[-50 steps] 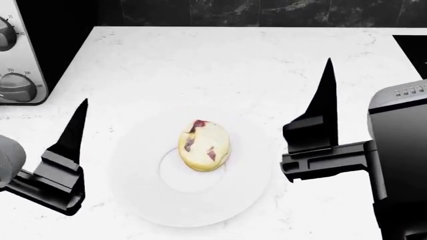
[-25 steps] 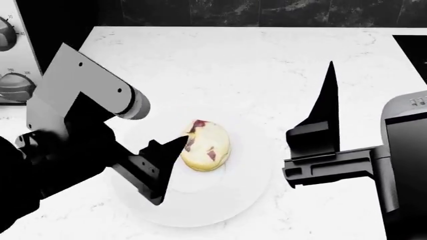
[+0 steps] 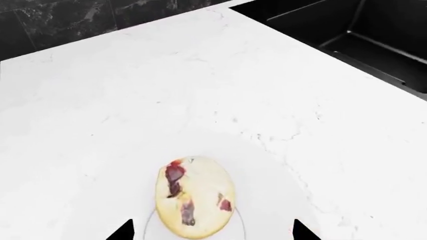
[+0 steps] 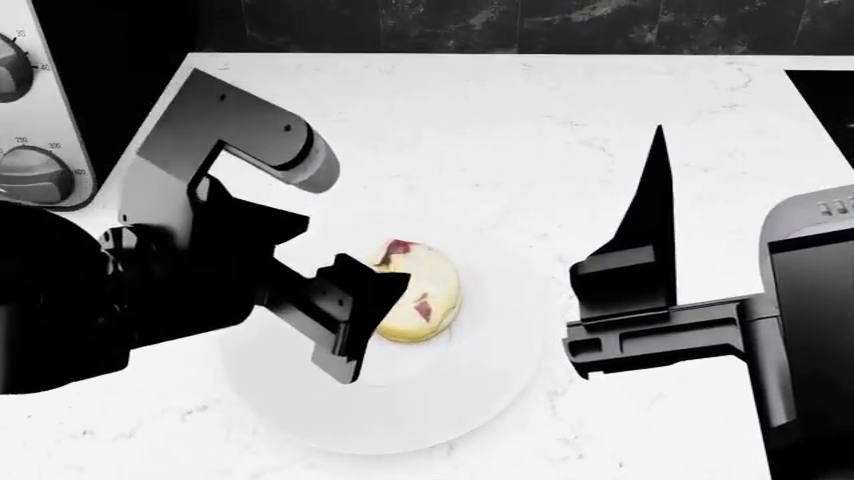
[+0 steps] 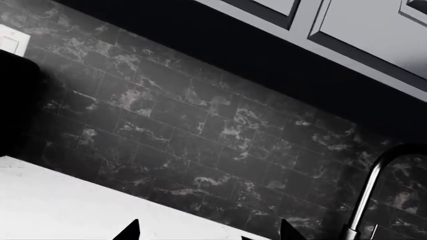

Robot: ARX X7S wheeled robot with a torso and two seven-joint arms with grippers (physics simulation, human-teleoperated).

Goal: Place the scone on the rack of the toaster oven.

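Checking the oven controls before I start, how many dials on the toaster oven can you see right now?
2, both cut by the head view's left edge: one dial at the top corner, another dial just below it on the toaster oven. More may sit out of frame.

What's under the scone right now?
The scone lies on a round white plate on the white marble counter. The plate's centre beneath it is covered, and the left gripper hides its left edge.

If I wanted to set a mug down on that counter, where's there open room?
Bare counter stretches between the plate and the dark back wall, right of the toaster oven. It is crowded at the plate: the left gripper is at the scone, and the right gripper stands just beside.
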